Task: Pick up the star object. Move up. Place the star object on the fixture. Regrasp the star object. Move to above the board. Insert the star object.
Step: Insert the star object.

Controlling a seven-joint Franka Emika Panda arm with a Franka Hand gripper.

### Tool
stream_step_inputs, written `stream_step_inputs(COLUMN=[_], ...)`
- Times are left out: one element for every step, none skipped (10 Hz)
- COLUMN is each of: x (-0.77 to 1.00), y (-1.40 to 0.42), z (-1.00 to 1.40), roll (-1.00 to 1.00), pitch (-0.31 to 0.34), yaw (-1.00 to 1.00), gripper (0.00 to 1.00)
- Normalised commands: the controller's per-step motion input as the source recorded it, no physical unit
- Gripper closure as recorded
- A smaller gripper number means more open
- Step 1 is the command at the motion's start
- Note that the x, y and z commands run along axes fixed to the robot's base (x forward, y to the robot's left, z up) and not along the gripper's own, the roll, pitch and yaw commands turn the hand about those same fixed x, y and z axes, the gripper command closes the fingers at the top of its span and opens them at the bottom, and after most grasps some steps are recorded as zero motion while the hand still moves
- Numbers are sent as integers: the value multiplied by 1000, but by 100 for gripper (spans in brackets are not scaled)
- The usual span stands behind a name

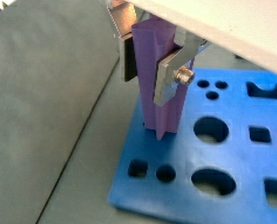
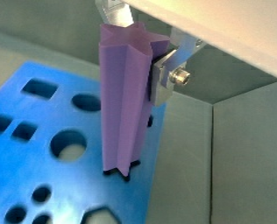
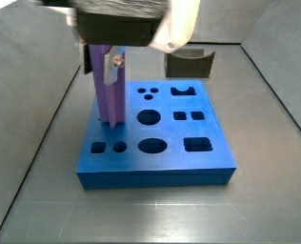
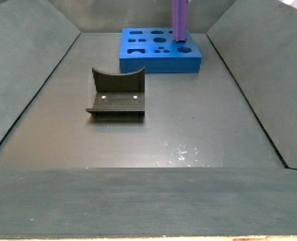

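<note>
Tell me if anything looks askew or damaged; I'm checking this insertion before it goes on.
Nothing stands out. The gripper holds the star object upright, its lower end at a hole near the board's edge. The fixture stands apart on the floor, with nothing in it.

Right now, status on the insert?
Gripper over the board, shut on star object. Star upright, its lower end at the star hole. Fixture empty, apart. Nothing blocking.
</note>
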Motion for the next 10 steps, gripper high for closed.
stream_step_inputs(x=[0,-17,-363,-57,-3,-523,-634,-374,0,-140], y=[0,0,320,117,54,346,363,26,-14,77], z=[0,-66,-189,0,0,-37,-26,0,-40,-240], roll=[11,0,-483,-263,-3,-406,-569,-286,0,-174], pitch=[0,-3,-163,-89,0,-340,-489,-391,0,-117], yaw=[0,0,-346,-66,0,0,180,291,0,323], gripper=[100,100,100,100,100,100,100,100,100,100])
